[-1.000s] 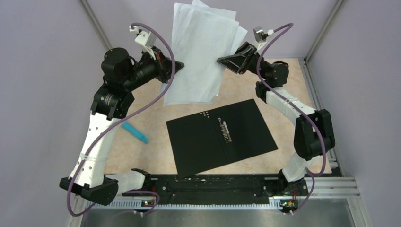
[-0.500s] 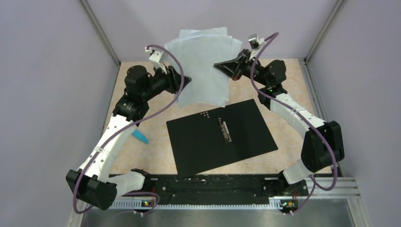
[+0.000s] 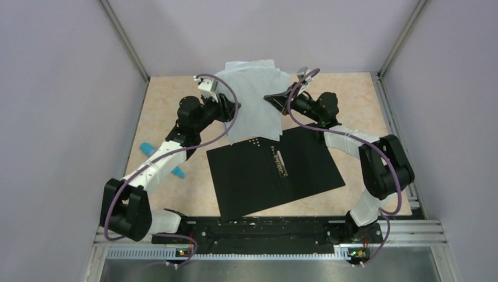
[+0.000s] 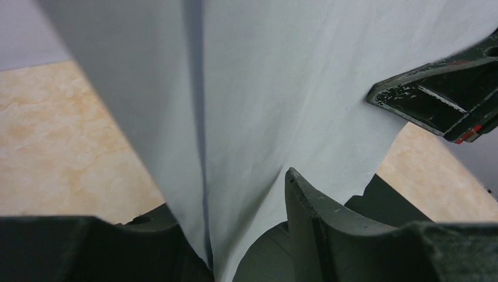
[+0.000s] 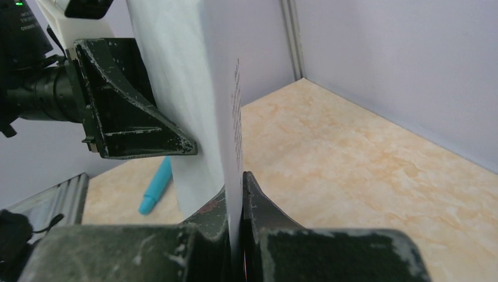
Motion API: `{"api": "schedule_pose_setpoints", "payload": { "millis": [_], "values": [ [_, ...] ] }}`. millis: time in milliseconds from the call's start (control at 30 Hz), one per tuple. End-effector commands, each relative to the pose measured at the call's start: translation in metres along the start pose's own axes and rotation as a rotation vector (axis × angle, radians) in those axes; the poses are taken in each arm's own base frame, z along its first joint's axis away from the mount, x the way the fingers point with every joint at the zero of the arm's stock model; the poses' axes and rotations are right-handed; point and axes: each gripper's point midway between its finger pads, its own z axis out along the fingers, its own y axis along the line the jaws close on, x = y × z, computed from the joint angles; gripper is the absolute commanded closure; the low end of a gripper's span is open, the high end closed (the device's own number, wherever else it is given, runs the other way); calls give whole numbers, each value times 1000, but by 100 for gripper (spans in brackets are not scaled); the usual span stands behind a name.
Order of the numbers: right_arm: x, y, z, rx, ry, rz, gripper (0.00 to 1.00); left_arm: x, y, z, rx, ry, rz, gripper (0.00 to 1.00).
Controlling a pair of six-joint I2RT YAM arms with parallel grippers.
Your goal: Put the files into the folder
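The files [image 3: 253, 97], a few white sheets, hang upright between my two grippers over the far edge of the folder [image 3: 276, 173]. The folder lies open and flat, black inside up, with its metal spine clip [image 3: 280, 161]. My right gripper [image 3: 273, 97] is shut on the sheets' right edge; in the right wrist view its jaws [image 5: 238, 176] pinch the files [image 5: 194, 88], which show printed text. My left gripper [image 3: 232, 107] is at the sheets' left edge. In the left wrist view its jaws [image 4: 229, 191] stand apart, with the files [image 4: 264, 88] passing between them against the left finger.
A blue bottle-like object lies on the tan tabletop [image 3: 170, 100] left of the folder and shows in the right wrist view [image 5: 155, 187]. Lilac walls close in the back and sides. The black base rail [image 3: 264, 226] runs along the near edge.
Both arms have come down and stretched toward the back. The sheets have dropped from high up to just above the folder's far edge.
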Motion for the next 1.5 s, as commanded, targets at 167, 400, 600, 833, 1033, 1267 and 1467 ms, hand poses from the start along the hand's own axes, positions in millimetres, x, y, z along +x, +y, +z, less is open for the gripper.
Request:
{"api": "schedule_pose_setpoints", "payload": {
  "millis": [167,400,600,833,1033,1267,1467],
  "values": [
    [1,-44,8,104,-221,-203,100,-5,29,47,-3,-242,185,53],
    [13,-75,18,173,-223,-236,100,9,46,72,-9,-270,281,48],
    [27,-91,20,210,-204,-254,95,16,57,84,-14,-249,270,42],
    [38,-90,17,208,-188,-239,75,29,65,89,-6,-207,256,32],
    [44,-84,11,195,-167,-222,65,39,61,86,42,-177,228,31],
    [51,-72,-2,178,-146,-205,57,44,50,78,118,-144,231,27],
    [53,-62,-10,165,-145,-182,50,45,39,71,183,-127,230,27]
  ]
}}
